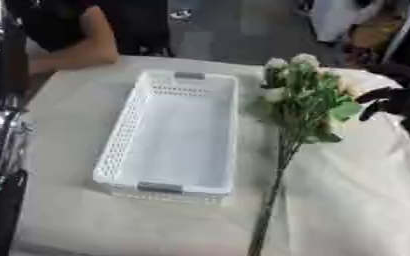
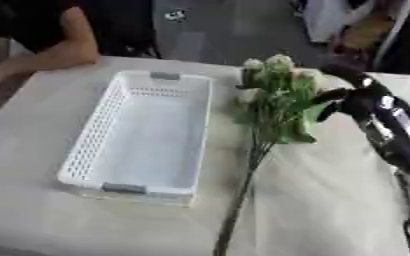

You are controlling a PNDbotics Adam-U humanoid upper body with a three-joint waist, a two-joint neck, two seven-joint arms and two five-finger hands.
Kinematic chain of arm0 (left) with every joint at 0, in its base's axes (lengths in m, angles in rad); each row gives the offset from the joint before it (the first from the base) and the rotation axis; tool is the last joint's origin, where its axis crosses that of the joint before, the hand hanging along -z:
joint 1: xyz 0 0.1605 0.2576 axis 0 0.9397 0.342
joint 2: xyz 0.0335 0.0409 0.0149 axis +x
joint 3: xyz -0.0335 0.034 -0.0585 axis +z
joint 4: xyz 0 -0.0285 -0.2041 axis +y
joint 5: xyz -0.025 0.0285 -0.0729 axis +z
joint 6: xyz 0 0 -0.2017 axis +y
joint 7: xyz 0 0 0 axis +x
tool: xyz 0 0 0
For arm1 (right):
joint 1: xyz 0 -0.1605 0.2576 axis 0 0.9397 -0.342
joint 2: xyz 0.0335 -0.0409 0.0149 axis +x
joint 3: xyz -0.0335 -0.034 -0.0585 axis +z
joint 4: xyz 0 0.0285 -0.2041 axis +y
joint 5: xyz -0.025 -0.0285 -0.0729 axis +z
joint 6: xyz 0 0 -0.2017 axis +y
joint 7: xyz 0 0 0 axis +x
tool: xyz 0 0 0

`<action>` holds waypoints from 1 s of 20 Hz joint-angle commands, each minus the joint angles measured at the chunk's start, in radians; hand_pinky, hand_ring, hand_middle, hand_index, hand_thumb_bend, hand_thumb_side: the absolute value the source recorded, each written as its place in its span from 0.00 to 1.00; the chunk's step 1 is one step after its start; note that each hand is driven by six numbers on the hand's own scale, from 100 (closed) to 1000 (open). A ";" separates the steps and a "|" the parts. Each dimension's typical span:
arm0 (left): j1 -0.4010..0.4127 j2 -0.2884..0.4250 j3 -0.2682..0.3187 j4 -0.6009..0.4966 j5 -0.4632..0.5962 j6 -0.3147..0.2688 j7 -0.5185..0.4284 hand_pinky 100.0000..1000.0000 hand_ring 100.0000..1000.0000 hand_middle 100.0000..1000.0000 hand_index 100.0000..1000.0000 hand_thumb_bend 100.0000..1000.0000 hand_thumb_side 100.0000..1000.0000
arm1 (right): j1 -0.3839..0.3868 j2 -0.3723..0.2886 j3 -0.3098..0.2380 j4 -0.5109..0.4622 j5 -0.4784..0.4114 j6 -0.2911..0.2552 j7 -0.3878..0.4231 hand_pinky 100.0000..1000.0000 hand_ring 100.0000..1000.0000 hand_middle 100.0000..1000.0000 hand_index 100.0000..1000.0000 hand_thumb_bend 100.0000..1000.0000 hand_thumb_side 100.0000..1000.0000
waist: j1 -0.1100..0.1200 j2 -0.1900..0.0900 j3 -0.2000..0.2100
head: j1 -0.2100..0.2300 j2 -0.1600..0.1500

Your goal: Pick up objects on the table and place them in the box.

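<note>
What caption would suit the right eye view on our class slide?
The right robot hand reaches toward a bunch of white flowers lying beside an empty white basket on the table.

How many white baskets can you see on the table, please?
1. The white basket lies left of centre on the table, with nothing visible inside; the bunch of flowers lies on the cloth just to its right, near the right robot hand.
</note>
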 commanded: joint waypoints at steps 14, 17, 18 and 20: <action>-0.016 0.021 -0.003 -0.017 0.005 0.000 -0.006 0.42 0.53 0.65 0.67 0.00 0.77 | -0.030 -0.009 0.053 0.232 -0.009 0.107 0.182 0.41 0.56 0.93 1.00 0.00 1.00 | 0.002 -0.007 0.002 | -0.017 -0.016; -0.015 0.021 -0.002 -0.017 0.004 0.000 -0.005 0.42 0.53 0.65 0.67 0.00 0.77 | -0.029 -0.010 0.035 0.212 -0.014 0.097 0.171 0.41 0.56 0.94 1.00 0.00 0.99 | 0.001 -0.007 0.001 | -0.013 -0.017; -0.015 0.021 -0.002 -0.017 0.004 0.000 -0.005 0.42 0.53 0.65 0.67 0.00 0.77 | -0.029 -0.010 0.023 0.196 -0.017 0.089 0.162 0.41 0.56 0.95 1.00 0.00 0.89 | 0.001 -0.007 0.000 | -0.011 -0.016; -0.014 0.022 -0.001 -0.017 0.003 0.000 -0.004 0.42 0.53 0.65 0.67 0.00 0.77 | -0.027 -0.010 -0.011 0.145 -0.031 0.067 0.127 0.42 0.56 0.95 1.00 0.00 0.80 | 0.001 -0.008 -0.002 | -0.005 -0.015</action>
